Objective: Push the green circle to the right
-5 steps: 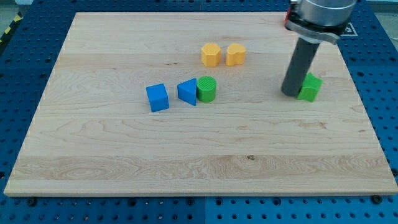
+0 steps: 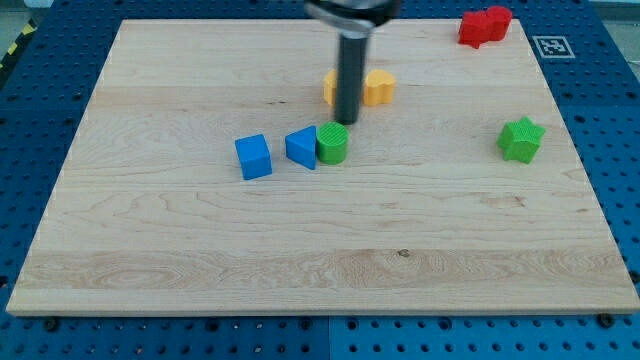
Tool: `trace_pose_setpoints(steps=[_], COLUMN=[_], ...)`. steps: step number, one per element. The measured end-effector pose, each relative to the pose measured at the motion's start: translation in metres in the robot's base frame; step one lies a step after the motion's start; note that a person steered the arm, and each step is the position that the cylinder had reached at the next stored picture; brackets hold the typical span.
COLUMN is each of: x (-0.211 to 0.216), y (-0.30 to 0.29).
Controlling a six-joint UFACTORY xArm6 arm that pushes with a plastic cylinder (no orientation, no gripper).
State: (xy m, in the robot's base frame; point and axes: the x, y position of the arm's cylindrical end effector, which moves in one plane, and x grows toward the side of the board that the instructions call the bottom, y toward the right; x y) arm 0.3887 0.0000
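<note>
My tip [image 2: 347,121], a bare rod with nothing to clamp, sits just above the green circle [image 2: 332,144], which touches the blue triangle [image 2: 301,148] mid-counter. The push isn't begun, I judge; I must reach its left.

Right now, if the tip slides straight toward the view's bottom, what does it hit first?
Probably the green circle: my tip sits just above its upper right edge. It may only clip that edge; depth is unclear.

A robotics lab: a wooden board [image 2: 200,250] on a blue perforated bench [image 2: 620,120], with a fiducial tag [image 2: 552,46].
</note>
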Motion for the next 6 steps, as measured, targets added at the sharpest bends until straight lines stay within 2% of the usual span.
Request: trace_pose_setpoints(steps=[1,3,5,6], x=[0.015,0.056,0.058,0.046], y=[-0.026,-0.026,-0.022,-0.016])
